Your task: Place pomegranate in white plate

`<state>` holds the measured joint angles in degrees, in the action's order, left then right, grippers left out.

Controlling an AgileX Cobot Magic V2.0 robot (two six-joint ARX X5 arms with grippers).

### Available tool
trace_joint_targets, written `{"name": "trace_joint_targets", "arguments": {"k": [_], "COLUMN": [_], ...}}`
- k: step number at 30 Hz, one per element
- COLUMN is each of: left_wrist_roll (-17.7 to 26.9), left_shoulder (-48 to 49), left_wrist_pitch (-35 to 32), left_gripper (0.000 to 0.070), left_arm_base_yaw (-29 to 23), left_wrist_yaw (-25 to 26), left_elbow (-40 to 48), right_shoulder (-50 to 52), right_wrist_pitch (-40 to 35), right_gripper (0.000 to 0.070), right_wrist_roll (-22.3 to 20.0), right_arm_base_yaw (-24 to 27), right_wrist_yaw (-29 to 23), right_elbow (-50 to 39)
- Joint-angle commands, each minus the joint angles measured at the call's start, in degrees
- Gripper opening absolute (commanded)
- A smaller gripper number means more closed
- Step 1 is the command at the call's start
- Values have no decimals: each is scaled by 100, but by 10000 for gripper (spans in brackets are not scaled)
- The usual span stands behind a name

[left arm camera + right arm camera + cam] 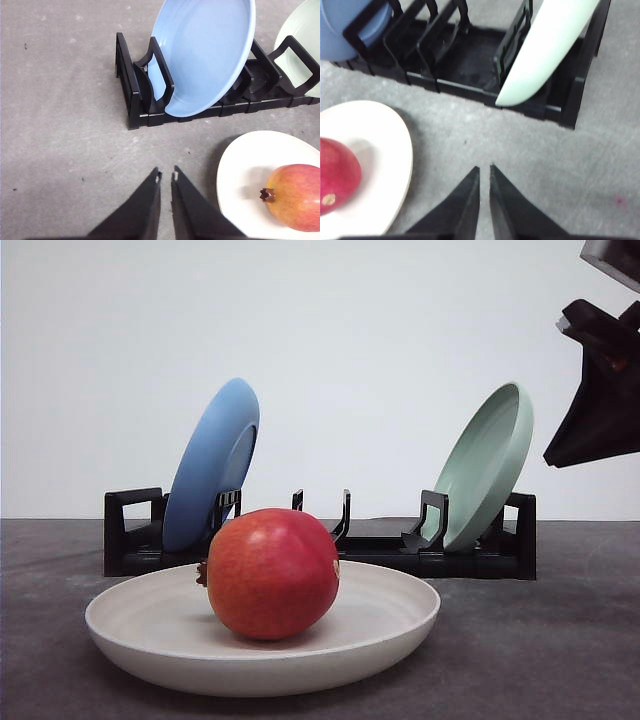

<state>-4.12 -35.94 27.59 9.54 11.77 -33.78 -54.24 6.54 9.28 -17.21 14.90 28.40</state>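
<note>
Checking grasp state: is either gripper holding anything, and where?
Nothing. Left gripper and right gripper are closed, empty; round red pomegranate sits in cream plate.

Open table point(560, 640) around white plate point(130, 625); rack point(470, 558) blocks behind.

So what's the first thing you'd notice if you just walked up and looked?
The round red pomegranate sitting in the shallow white plate at the front of the grey table. Behind it, a blue plate and a pale green plate lean in a black rack. Both black grippers, left and right, are shut and hold nothing.
</note>
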Motion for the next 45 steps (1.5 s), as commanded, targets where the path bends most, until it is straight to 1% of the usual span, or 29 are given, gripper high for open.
{"name": "trace_joint_targets", "arguments": {"k": [1,9,10,12,17,21,22,24,28,33,38,40,45], "left_wrist_roll": [0,27,85,354,332,199,159,149,149,222,198,205,195], "left_shoulder": [-20,63,101,269,980,1686,1884,2254,2944,3522,3580,3580,3577], "left_wrist_pitch": [-46,-102,-162,-352,-1014,-1374,-1409,-1389,-1384,-1396,-1472,-1652,-1776], "left_gripper": [17,17,17,17,17,17,17,17,17,17,17,17,17], "left_arm_base_yaw": [7,-25,-42,-120,-351,-517,-558,-626,-760,-874,-884,-883,-883], "left_wrist_yaw": [2,4,2,0,-31,-502,-622,-678,-678,-684,-684,-686,-684], "left_elbow": [-44,37,108,341,1270,2009,2172,2403,2711,2941,3170,3277,3309], "right_shoulder": [-28,-28,-28,-28,-28,-28,-28,-28,-28,-28,-28,-28,-28], "right_wrist_pitch": [-120,-149,-150,-150,-150,-150,-150,-150,-150,-150,-153,-165,-211], "right_gripper": [27,27,27,27,27,27,27,27,27,27,27,27,27], "right_wrist_roll": [-31,-30,-29,-31,-31,-29,-30,-31,-30,-30,-28,-30,-31], "right_arm_base_yaw": [-15,-17,-17,-17,-15,-17,-17,-15,-17,-17,-16,-17,-17], "right_wrist_yaw": [11,11,11,11,11,11,11,11,11,11,10,11,9], "right_elbow": [0,0,0,0,0,0,0,0,0,0,0,0,0]}}
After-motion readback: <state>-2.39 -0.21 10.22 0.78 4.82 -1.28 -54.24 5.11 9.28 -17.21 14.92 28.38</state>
